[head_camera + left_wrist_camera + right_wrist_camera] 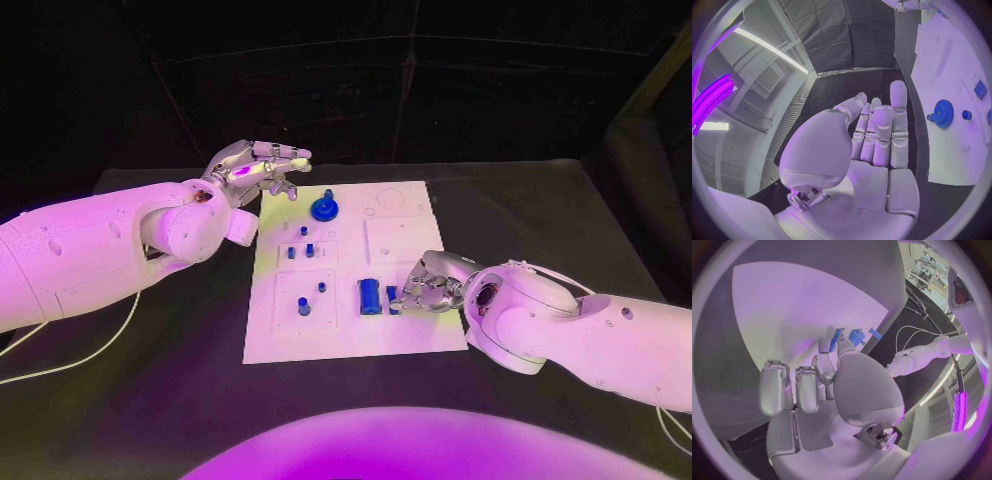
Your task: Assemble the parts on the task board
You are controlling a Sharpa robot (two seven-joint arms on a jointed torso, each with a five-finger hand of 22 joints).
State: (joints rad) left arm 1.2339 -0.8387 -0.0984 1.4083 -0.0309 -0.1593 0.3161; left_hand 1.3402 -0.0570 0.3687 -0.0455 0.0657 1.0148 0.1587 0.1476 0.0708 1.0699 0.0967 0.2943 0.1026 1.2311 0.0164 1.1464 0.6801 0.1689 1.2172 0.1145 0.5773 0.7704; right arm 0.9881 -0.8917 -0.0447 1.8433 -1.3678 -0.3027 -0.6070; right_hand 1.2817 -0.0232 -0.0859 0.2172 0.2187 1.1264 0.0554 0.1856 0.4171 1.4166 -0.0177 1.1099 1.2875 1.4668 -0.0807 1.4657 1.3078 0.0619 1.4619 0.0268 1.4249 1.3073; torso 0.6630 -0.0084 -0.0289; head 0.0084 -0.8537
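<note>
The black table (548, 210) is matte, with dark draped walls behind it; no writing can be read anywhere. The left hand (260, 170) hovers off the far left corner of the task board (411, 335), fingers loosely apart and holding nothing. Just right of that hand a blue gear (325, 208) stands on the board. Farther right, the right hand (430, 287) hovers above the board, its fingertips at a small blue part (392, 299), beside a blue cylinder (371, 296); whether it actually grips the part I cannot tell.
</note>
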